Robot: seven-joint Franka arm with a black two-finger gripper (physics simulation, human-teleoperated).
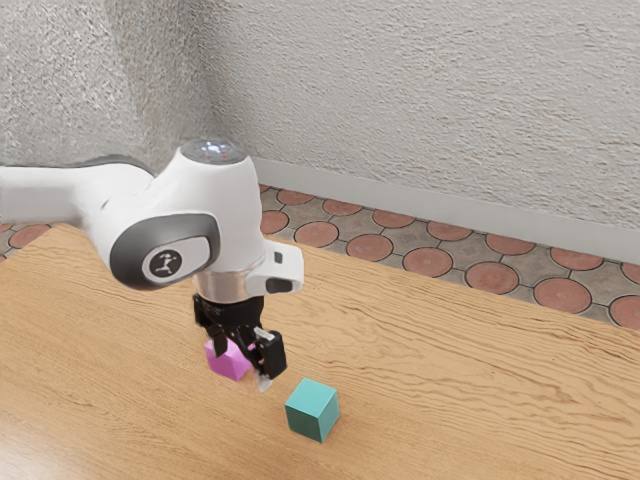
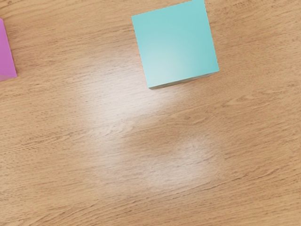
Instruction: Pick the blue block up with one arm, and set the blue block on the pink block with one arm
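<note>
On the wooden table [image 1: 480, 340], the blue block [image 1: 312, 409], teal in shade, sits flat and untouched toward the exterior view's right of the gripper [image 1: 248, 372]. That gripper hangs low over the tabletop with its fingers spread, gripping nothing. The pink block [image 1: 228, 360] rests on the table just behind it, partly hidden by the fingers. From the wrist camera, the blue block [image 2: 175, 43] and pink block [image 2: 5, 49] lie well apart on bare wood.

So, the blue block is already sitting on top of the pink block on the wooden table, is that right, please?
Not quite. The blue block is not on top of the pink block; it sits directly on the wooden table, apart from the pink block. The exterior view shows this, and the wrist view shows bare wood between the two.
</note>
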